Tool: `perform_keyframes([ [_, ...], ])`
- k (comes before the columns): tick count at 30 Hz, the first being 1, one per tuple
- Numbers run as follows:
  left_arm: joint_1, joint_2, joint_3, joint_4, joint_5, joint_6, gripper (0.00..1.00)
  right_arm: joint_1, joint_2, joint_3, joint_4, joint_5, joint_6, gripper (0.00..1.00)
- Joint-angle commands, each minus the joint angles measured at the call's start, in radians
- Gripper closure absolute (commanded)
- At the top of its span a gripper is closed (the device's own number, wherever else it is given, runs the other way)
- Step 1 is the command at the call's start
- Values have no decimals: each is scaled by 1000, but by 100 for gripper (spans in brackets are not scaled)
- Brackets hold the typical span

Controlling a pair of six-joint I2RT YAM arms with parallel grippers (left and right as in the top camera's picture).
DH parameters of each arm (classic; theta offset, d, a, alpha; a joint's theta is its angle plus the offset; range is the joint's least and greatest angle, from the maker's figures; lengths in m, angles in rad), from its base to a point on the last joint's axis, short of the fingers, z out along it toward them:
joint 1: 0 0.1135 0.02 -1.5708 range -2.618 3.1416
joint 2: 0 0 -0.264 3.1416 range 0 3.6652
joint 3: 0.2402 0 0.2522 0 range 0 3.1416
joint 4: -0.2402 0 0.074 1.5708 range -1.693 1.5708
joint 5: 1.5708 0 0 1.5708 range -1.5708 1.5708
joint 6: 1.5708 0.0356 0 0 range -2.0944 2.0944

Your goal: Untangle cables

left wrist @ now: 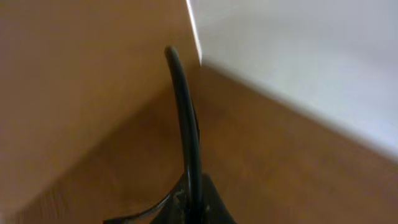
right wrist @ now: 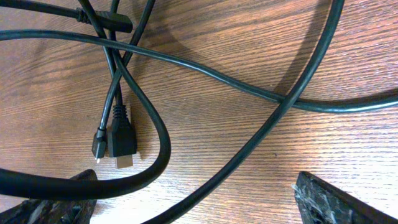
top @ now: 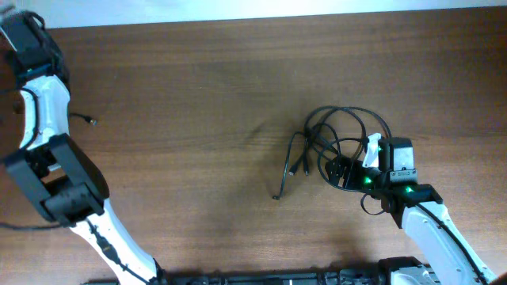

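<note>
The cables (top: 342, 134) lie as a tangle of thin black cords right of centre, with loose ends trailing left to small plugs (top: 295, 168). My right gripper (top: 345, 169) is open and low over the tangle's near side. In the right wrist view two cords (right wrist: 249, 149) run between its spread fingers (right wrist: 193, 205), and two plug connectors (right wrist: 118, 140) lie on the wood just ahead. My left gripper (top: 22, 33) is at the far left corner, shut on a single black cord (left wrist: 185, 118) that rises from its jaws (left wrist: 193, 208). A short cord end with a plug (top: 89, 120) lies beside the left arm.
The wooden table's far edge (top: 317, 14) runs along the top, with a white surface beyond it (left wrist: 311, 56). The left arm's elbow (top: 55, 178) stands over the table's left side. Dark equipment lines the front edge (top: 277, 279).
</note>
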Motion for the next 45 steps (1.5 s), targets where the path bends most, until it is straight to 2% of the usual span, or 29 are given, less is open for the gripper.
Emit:
perform_keyframes([
  [1, 33, 34, 51, -34, 4, 7, 100, -6, 4, 2, 1, -6, -7, 1],
  [6, 37, 32, 299, -131, 88, 7, 100, -6, 4, 2, 0, -6, -7, 1],
  [10, 35, 32, 531, -134, 90, 7, 100, -6, 4, 2, 0, -6, -7, 1],
  [13, 39, 32, 632, -93, 90, 8, 100, -6, 4, 2, 0, -6, -7, 1],
  [16, 43, 33, 647, -57, 90, 8, 100, -6, 4, 2, 0, -6, -7, 1],
  [18, 43, 43, 647, -163, 90, -14, 100, -6, 4, 2, 0, -6, -7, 1],
  [22, 41, 98, 645, -356, 96, -193, 100, -6, 4, 2, 0, -6, -7, 1],
  [24, 41, 154, 645, -418, 120, -237, 100, -6, 4, 2, 0, -6, -7, 1],
  [30, 41, 330, 645, -462, 158, -235, 100, -6, 4, 2, 1, -6, -7, 1],
  [35, 41, 359, 645, -516, 157, -236, 100, -6, 4, 2, 0, -6, -7, 1],
  [39, 41, 361, 645, -600, 157, -236, 89, -6, 4, 2, 0, -6, -7, 1],
  [43, 42, 343, 656, -620, 157, -236, 57, -6, 4, 2, 0, -6, -7, 1],
  [45, 41, 321, 672, -621, 157, -235, 34, -6, 4, 2, 0, -6, -7, 1],
])
